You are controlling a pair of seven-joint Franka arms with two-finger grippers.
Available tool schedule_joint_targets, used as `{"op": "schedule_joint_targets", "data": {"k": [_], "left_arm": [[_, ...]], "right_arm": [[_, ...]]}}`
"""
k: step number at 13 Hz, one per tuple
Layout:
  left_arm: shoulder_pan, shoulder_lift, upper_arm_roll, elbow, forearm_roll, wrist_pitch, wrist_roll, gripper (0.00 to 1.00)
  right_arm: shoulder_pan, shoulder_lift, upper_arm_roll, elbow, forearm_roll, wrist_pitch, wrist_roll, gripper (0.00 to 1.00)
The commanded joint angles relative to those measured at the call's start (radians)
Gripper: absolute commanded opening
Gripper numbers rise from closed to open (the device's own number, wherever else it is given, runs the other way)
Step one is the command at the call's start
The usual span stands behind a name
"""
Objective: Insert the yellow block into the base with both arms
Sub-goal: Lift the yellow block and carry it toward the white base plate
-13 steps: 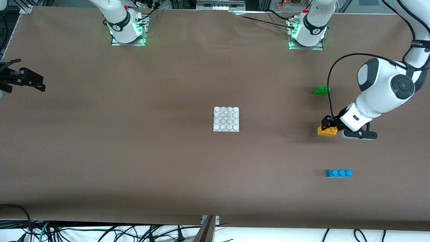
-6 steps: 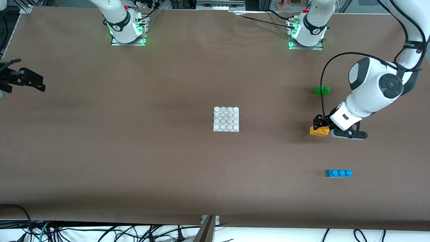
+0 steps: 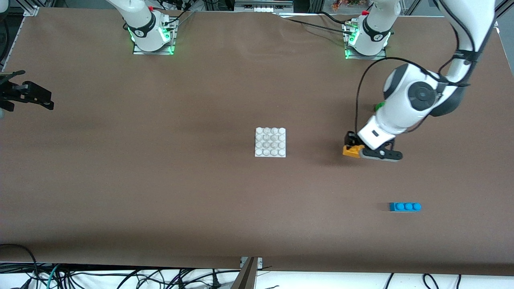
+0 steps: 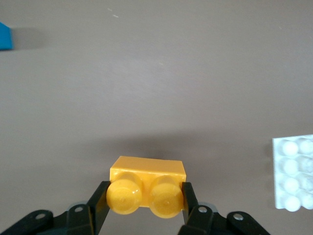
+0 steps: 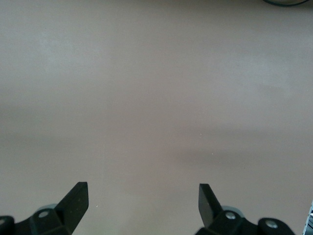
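My left gripper [image 3: 351,147] is shut on the yellow block [image 3: 351,151] and holds it above the bare table, between the white base [image 3: 270,142] and the left arm's end. In the left wrist view the block [image 4: 146,183] sits between my two fingers with its two studs facing the camera, and an edge of the base [image 4: 293,171] shows. My right gripper [image 3: 28,95] waits open and empty over the right arm's end of the table; in the right wrist view its fingers [image 5: 73,200] stand wide apart over bare table.
A green two-stud brick [image 3: 378,106] is mostly hidden by the left arm. A blue three-stud brick [image 3: 404,206] lies nearer the front camera, toward the left arm's end; its corner shows in the left wrist view [image 4: 5,36].
My left gripper has carried the yellow block toward the base, away from the left arm's end. The left arm now covers most of the green brick. The right arm has not moved.
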Motion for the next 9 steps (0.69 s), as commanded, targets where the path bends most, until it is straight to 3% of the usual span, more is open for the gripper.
{"op": "schedule_joint_targets", "data": {"k": [1,5,9], "left_arm": [[-0.139,-0.054,0.087,0.006,-0.13,-0.04,-0.038,0.0],[-0.312,-0.045,0.106,0.008,-0.173,-0.037,-0.209,0.0],[-0.514,0.036,0.207,0.099,-0.166,-0.037,-0.362,0.0]], "right_arm": [[0.002,-0.01,0.0,-0.014,-0.016,0.012,-0.003,1.0],[0.002,-0.01,0.0,-0.014,-0.016,0.01,-0.003,1.0],[0.002,-0.01,0.0,-0.014,-0.016,0.01,-0.003,1.0]]}}
